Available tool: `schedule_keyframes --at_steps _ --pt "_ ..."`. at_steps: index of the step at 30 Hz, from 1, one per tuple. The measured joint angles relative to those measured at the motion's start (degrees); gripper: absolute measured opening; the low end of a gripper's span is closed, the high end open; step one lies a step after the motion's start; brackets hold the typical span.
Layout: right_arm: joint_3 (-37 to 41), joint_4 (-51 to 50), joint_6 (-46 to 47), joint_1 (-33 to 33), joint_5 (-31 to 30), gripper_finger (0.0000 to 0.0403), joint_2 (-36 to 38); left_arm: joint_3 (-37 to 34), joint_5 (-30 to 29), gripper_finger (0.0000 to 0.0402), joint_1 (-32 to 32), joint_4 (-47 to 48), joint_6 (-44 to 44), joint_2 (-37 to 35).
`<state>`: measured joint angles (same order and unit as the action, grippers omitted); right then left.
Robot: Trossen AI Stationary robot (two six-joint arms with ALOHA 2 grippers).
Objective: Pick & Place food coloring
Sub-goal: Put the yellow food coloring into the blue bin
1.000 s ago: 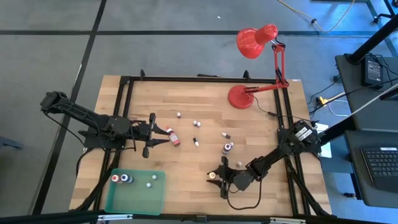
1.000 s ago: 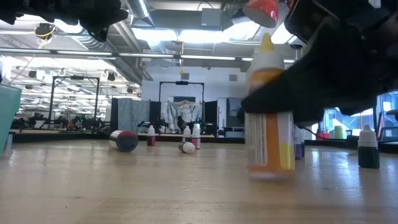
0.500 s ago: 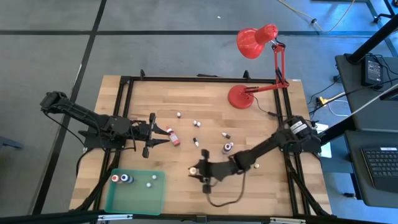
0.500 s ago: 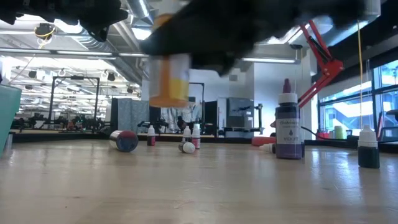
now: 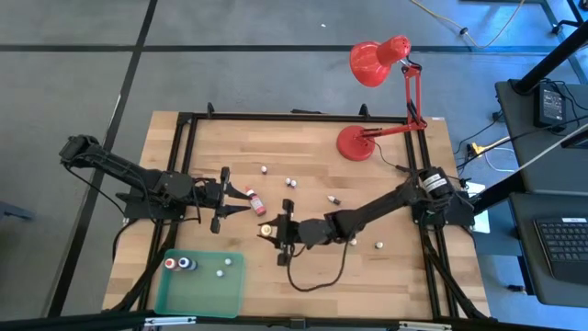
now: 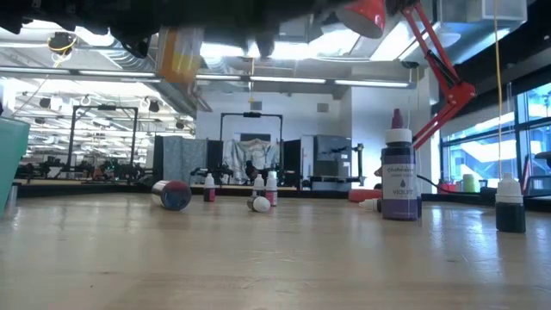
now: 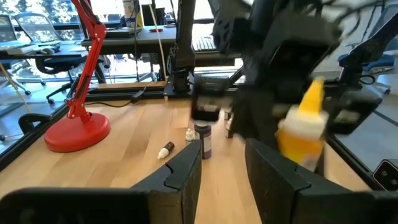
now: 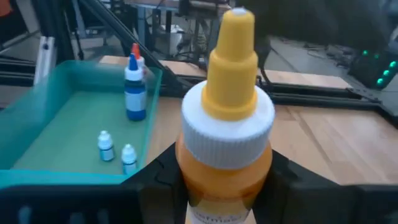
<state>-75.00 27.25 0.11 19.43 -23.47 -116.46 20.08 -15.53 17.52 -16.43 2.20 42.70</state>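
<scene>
My left claw (image 5: pixel 223 199) hangs where it was a second ago, fingers narrowly apart with nothing between them; a red bottle (image 5: pixel 257 204) lies on the wood just beyond its tips. The change is on the other side: my right claw (image 5: pixel 277 232) has lifted the yellow bottle (image 8: pixel 227 118) off the tabletop (image 5: pixel 303 147) and carried it leftward across the middle, fingers clamped on its body; it now rides in the air just ahead of the left claw. I judge this the carry step, with the green tray (image 5: pixel 234 292) further on past the right claw, already holding a red-tipped and a blue bottle plus two tiny whitish ones. Behind that claw a violet bottle (image 6: pixel 398 176) stands upright; small bottles lie scattered on pale planks; the red lamp (image 5: pixel 378 61) sits well beyond; an open workshop fills the background.
</scene>
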Motion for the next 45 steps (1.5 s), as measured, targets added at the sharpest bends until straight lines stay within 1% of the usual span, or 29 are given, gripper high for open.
schedule_keyframes --at_steps 3,6,11,17,21,25,28,45 --pt "0.02 3.48 2.26 -1.08 1.68 0.0126 -3.52 0.0 0.0 0.0118 0.0 -0.02 0.0 -0.01" --pt "0.0 8.73 2.63 -1.8 2.6 0.0126 -7.76 0.0 0.0 0.012 0.0 0.0 0.0 0.0" --pt "0.02 10.84 5.79 -2.42 2.82 0.0126 -11.93 0.0 0.0 0.0119 0.0 0.0 -0.01 0.0" --pt "0.02 8.74 7.21 -2.46 2.78 0.0126 -12.88 0.0 0.0 0.0117 0.0 0.0 0.0 -0.01" --pt "0.02 4.72 9.1 -2.42 2.74 0.0126 -12.88 0.0 0.0 0.0119 0.0 0.0 0.0 -0.02" --pt "0.02 3.34 8.62 -2.44 0.54 0.0126 -12.88 0.0 0.0 0.012 0.0 0.0 0.0 -0.02" --pt "0.02 3.75 8.6 -2.46 0.04 0.0128 -12.88 0.0 -0.01 0.0119 0.0 0.0 -0.02 -0.01" --pt "0.0 2.81 8.66 -2.42 0.14 0.0184 -12.86 0.0 -0.01 0.0117 0.0 0.0 0.0 0.0"
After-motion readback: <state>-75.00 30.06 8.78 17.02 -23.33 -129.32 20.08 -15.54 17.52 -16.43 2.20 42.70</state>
